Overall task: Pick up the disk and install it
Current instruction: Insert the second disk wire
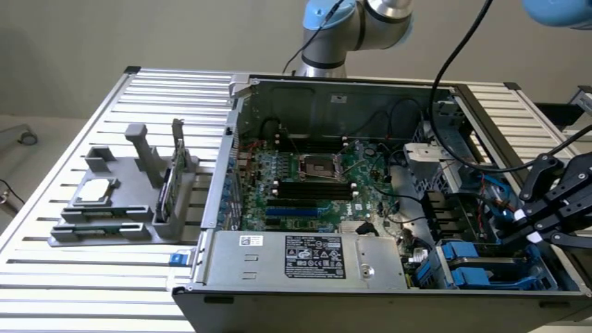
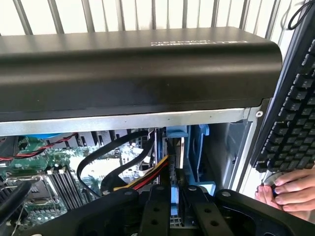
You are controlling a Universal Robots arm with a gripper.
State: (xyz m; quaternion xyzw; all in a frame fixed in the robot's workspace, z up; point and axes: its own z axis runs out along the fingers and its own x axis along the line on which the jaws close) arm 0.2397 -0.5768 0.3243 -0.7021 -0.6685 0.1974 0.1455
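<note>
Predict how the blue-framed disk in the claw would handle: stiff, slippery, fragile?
The disk, metal in a blue plastic frame, is probably stiff and heavy for its size. Gripped edge-on by the claw, it might pivot or slip. Probably fragile if knocked against the black case.

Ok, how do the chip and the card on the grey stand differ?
The chip lies flat; the card stands on edge. The chip is square and silver; the card is thin and narrow. The chip sits nearer the exterior view's left, the card nearer the case. Both rest on the stand, outside the case, away from the gripper, which grips the disk.
</note>
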